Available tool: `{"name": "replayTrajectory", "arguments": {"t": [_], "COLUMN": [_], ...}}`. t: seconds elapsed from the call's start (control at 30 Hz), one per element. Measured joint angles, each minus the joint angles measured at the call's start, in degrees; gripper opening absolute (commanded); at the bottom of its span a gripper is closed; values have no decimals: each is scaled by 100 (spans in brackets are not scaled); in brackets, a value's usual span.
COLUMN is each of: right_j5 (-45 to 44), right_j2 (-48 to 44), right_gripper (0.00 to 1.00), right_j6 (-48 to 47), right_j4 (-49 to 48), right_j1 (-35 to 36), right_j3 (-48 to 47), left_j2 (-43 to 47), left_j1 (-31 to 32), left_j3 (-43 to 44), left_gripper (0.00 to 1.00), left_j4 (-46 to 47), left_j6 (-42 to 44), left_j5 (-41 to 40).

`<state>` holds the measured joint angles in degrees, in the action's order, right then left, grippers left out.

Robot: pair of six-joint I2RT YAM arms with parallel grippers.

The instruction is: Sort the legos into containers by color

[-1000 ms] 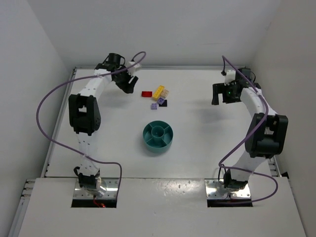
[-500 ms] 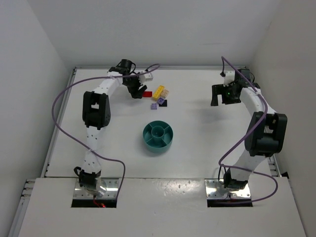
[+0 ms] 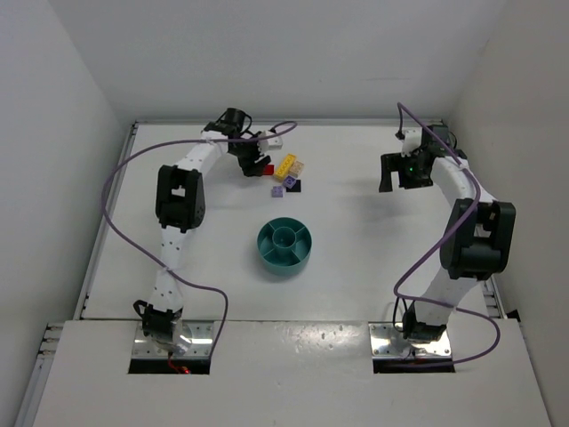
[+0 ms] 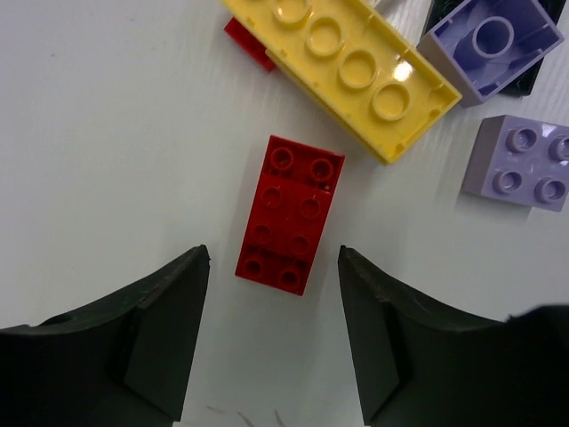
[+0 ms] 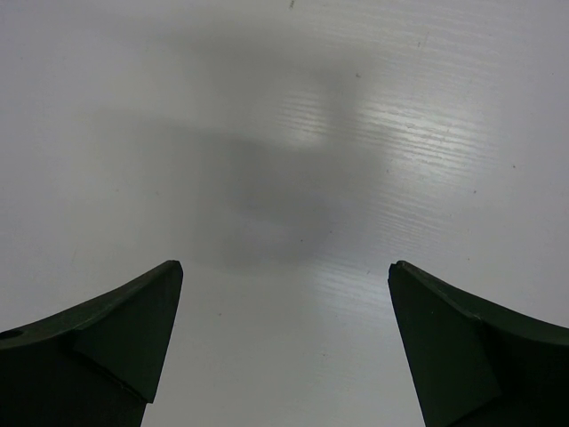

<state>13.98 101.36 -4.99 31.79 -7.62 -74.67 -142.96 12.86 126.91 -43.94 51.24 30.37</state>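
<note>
The teal dish (image 3: 284, 246) sits mid-table, its compartments showing no bricks. The bricks lie in a cluster behind it: a red brick (image 4: 290, 213), a long yellow brick (image 4: 342, 62), two purple bricks (image 4: 520, 165) (image 4: 492, 44), with a second red piece (image 4: 247, 43) under the yellow one and a black brick (image 3: 294, 185). In the top view the yellow brick (image 3: 285, 165) shows beside the left gripper. My left gripper (image 4: 274, 258) is open, low over the table, its fingers straddling the near end of the red brick without touching it. My right gripper (image 5: 284, 271) is open and empty over bare table at the far right (image 3: 400, 172).
White walls close in the table (image 3: 356, 267) at the back and both sides. Purple cables loop from both arms. The right wrist view shows only bare white table surface.
My left arm has swung right from the table's back left to the brick cluster and lowered over the red brick. The right arm has shifted slightly left.
</note>
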Motion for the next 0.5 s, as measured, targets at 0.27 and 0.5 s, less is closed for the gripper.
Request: {"name": "replayTrajectory", "arguments": {"t": [0.27,0.5], "right_j5": [0,4], "right_j2": [61,81], "right_gripper": [99,99], "right_j6": [0,-2], "right_j4": [2,0], "right_j1": [0,0], "right_j3": [-4,-4], "left_j2": [-129,-74], "left_j1": [186,229], "left_j3": [0,-175], "left_gripper": [47,16], "left_j4": [35,205], "left_j6": [214,275], "left_j5": [24,28]}}
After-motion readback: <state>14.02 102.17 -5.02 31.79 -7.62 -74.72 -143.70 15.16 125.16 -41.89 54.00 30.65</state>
